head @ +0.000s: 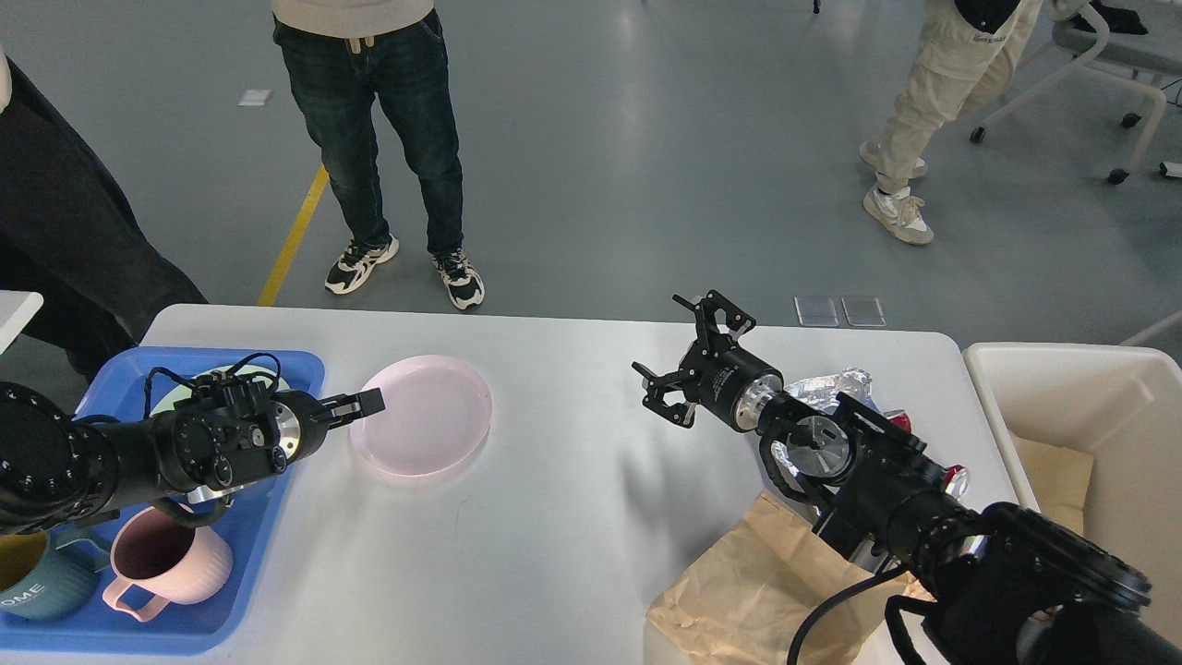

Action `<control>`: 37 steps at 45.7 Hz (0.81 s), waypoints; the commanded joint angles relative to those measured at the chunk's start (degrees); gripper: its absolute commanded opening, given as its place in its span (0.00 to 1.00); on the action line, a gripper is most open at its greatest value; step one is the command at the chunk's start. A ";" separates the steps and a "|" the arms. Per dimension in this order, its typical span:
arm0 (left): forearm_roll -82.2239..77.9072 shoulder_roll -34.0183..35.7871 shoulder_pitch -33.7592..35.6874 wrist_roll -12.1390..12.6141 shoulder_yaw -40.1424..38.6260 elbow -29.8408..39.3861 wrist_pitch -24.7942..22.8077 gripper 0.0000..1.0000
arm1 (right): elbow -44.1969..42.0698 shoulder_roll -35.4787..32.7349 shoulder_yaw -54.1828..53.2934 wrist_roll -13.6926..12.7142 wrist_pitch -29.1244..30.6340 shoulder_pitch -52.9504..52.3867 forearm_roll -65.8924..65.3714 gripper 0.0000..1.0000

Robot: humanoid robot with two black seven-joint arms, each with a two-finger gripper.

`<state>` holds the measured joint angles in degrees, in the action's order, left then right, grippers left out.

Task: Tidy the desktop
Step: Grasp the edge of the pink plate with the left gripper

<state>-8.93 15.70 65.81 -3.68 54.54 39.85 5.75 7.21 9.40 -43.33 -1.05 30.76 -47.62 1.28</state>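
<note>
The desktop (572, 517) is a glossy white-grey table top. A pink plate (421, 414) lies flat on it, left of the middle. My left gripper (367, 403) reaches in from the left, its fingers open above the plate's upper left rim. My right gripper (685, 356) hovers above the middle right of the desktop, open wide and empty. Under my right arm lie crumpled silver foil (836, 383), a red thing (900, 422) and a brown paper bag (766, 582).
A blue tray (295, 365) at the left edge holds a pale plate (171, 395), a pink mug (171, 559) and a teal mug (42, 577). A cream bin (1090, 369) stands off the right end. People stand beyond the far edge.
</note>
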 commanded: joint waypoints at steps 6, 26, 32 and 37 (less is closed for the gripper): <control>0.41 -0.93 -1.74 3.24 -5.24 -0.38 1.28 0.89 | 0.00 0.00 0.00 0.00 0.00 -0.01 -0.05 1.00; 0.14 -3.83 -3.94 5.88 -5.50 -3.64 1.55 0.81 | 0.00 0.00 0.00 0.08 0.00 0.07 -0.05 1.00; -0.38 -4.36 -4.73 6.67 -6.64 -4.16 1.55 0.77 | 0.00 0.00 0.00 0.00 0.00 0.07 0.03 1.00; -0.56 -5.06 -5.34 6.85 -6.64 -4.25 1.55 0.74 | 0.00 0.00 0.00 0.00 0.00 -0.01 0.03 1.00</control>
<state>-9.27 11.31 61.09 2.89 48.07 35.71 7.29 7.21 9.40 -43.33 -1.05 30.76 -47.57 1.26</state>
